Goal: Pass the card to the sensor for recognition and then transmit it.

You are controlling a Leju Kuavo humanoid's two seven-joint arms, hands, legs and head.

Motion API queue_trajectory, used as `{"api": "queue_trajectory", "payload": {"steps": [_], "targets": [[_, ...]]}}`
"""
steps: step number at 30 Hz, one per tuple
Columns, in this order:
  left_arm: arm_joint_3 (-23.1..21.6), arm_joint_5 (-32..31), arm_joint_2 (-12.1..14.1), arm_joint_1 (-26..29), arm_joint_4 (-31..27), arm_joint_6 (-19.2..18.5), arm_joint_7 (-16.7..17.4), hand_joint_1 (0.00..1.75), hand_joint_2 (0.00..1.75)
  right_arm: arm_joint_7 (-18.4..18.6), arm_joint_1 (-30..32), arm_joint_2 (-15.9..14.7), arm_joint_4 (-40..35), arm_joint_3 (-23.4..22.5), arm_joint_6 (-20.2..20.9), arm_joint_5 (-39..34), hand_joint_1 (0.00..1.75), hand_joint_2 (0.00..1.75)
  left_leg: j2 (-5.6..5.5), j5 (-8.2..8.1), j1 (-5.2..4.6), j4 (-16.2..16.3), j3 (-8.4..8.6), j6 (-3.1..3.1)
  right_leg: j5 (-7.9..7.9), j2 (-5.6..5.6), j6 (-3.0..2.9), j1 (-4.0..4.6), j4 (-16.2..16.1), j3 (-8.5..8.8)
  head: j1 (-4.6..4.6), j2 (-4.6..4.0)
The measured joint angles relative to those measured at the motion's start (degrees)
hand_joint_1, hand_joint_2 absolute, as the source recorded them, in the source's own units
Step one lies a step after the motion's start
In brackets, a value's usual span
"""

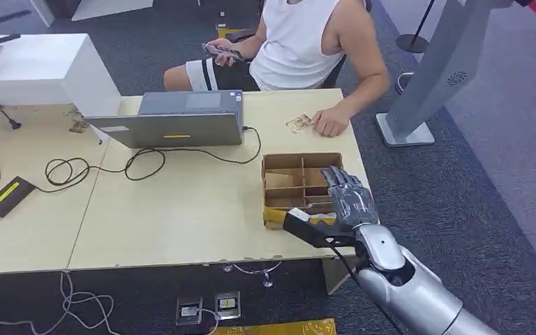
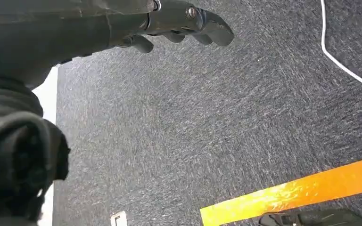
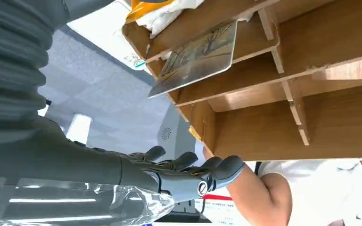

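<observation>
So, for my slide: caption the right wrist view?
Open robot hand beside the wooden divider box, where a card leans.

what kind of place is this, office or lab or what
Most likely an office or demo room set up for robot trials: a wooden table on grey carpet, a laptop with cables, a seated person across it, and a divided wooden box of cards under the right hand.

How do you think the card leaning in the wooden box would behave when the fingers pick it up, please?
The card looks thin, flat and unbent, so it is probably stiff and light. Its surface seems glossy, so it may slip. It leans on a divider of the wooden box, so a push from the right hand might tip it over.
</observation>
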Motion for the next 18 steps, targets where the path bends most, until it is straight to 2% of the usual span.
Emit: {"api": "queue_trajectory", "payload": {"steps": [4, 5, 6, 18], "targets": [[0.0, -0.13, 0.0, -0.02, 0.0, -0.13, 0.0, 0.0, 0.0, 0.15, 0.42, -0.11, -0.42, -0.39, 1.16, 0.22, 0.0, 1.75, 0.0, 0.0, 0.0, 0.0, 0.0, 0.0, 0.0, 0.0, 0.0, 0.0, 0.0, 0.0, 0.0, 0.0], [0.0, -0.15, 0.0, -0.04, 0.0, -0.2, 0.0, 0.0, 0.0, 0.15, 0.51, -0.11, -0.42, -0.39, 1.42, 0.22, 0.45, 1.75, 0.0, 0.0, 0.0, 0.0, 0.0, 0.0, 0.0, 0.0, 0.0, 0.0, 0.0, 0.0, -0.02, 0.0], [0.0, -0.17, 0.0, -0.07, 0.0, -0.22, 0.0, 0.0, 0.0, 0.15, 0.59, -0.11, -0.42, -0.42, 1.66, 0.2, 1.75, 1.75, 0.0, 0.0, 0.0, 0.0, 0.0, 0.0, 0.0, 0.0, 0.0, 0.0, 0.0, 0.0, 0.0, 0.0], [0.0, 0.04, -0.02, -0.13, 0.0, -0.13, 0.0, 0.0, 0.0, -0.57, 0.74, -0.09, -0.02, -0.39, 3.96, -0.9, 1.75, 1.75, 0.0, 0.0, 0.0, 0.0, -0.02, 0.0, 0.0, -0.01, 0.0, 0.0, 0.0, 0.0, 0.0, 0.0]]}}
